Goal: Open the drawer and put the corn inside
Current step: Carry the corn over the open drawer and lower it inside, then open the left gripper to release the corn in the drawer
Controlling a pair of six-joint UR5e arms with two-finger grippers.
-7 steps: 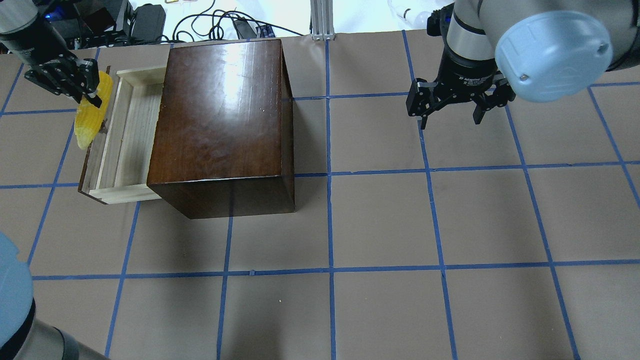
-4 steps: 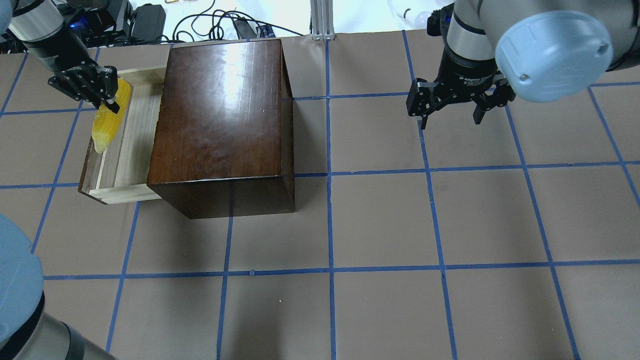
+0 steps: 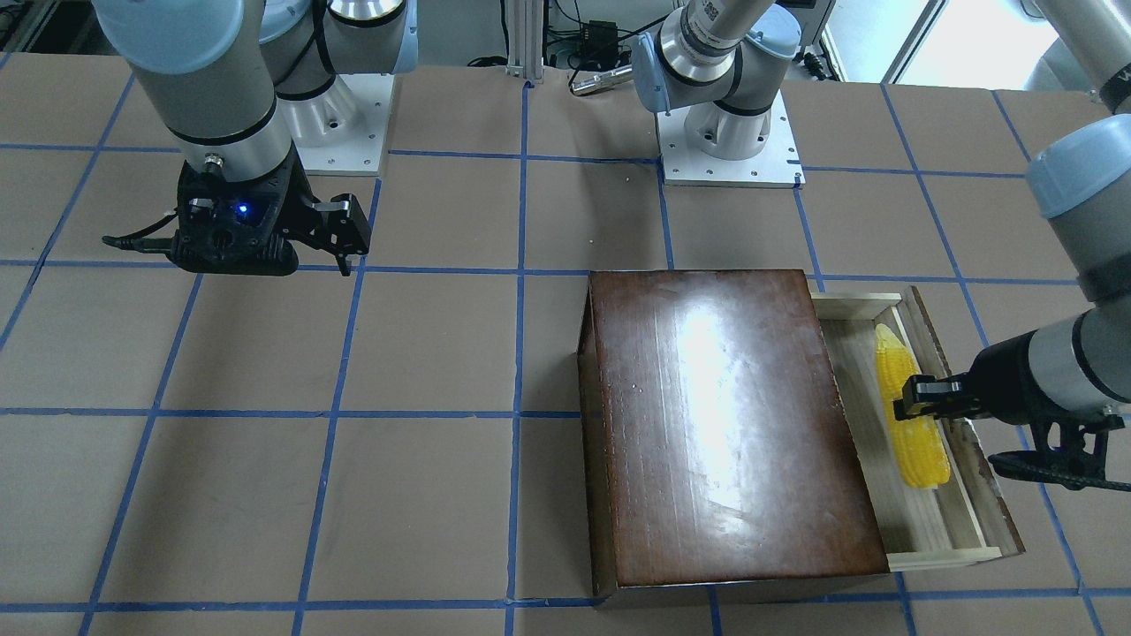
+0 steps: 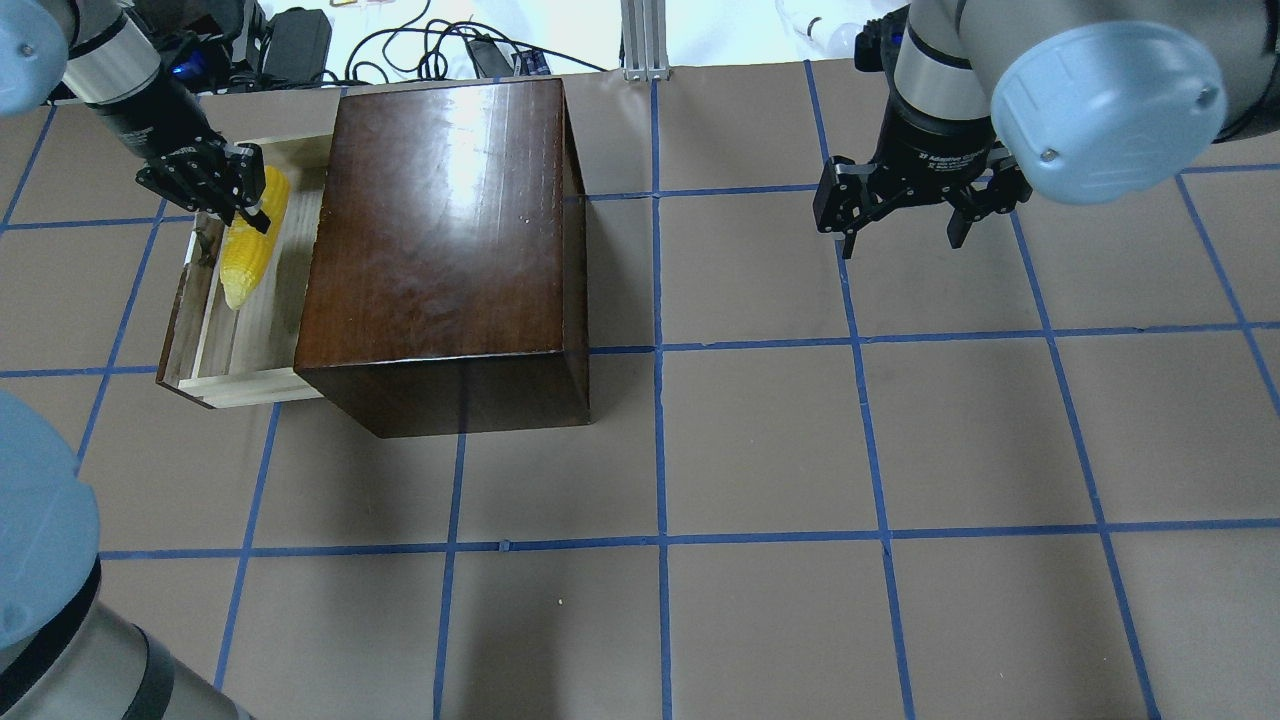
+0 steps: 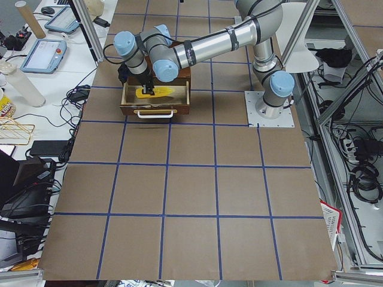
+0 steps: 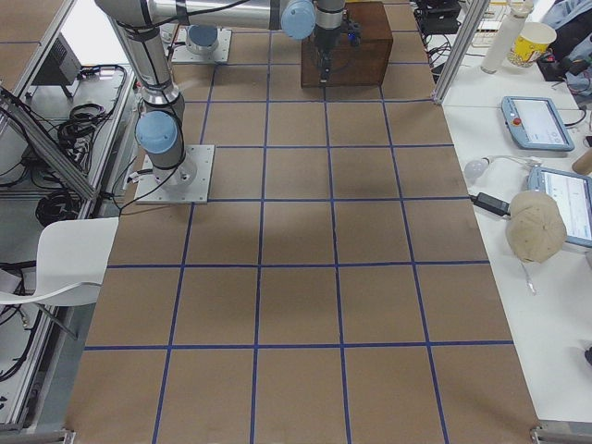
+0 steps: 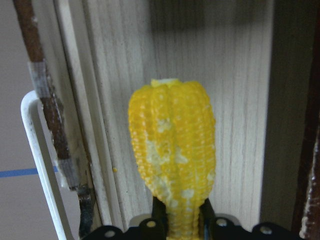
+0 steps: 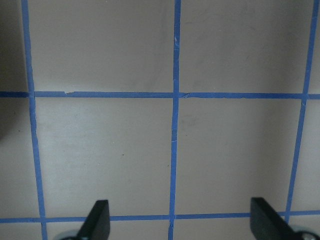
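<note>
The drawer [image 4: 290, 250] stands pulled out of the dark brown box [image 4: 440, 230] toward the overhead view's left; it also shows in the front view [image 3: 937, 521]. My left gripper [image 4: 255, 212] is shut on the middle of the yellow corn [image 4: 243, 258] and holds it lengthwise over the drawer's pale floor. The left wrist view shows the corn [image 7: 172, 150] between the fingers [image 7: 160, 212], above the floor [image 7: 240, 100]. I cannot tell whether the corn touches the floor. My right gripper [image 4: 900, 235] is open and empty, hovering over the table far right of the box.
The drawer's dark front panel carries a white handle [image 7: 37, 165]. The box's glossy top [image 3: 724, 424] overhangs the drawer's inner part. Cables and devices [image 4: 300, 45] lie beyond the table's far edge. Blue tape lines grid the brown table [image 4: 760, 440].
My left gripper has carried the corn rightward, from outside the drawer's front panel to over the drawer's inside. The right arm has not moved.
</note>
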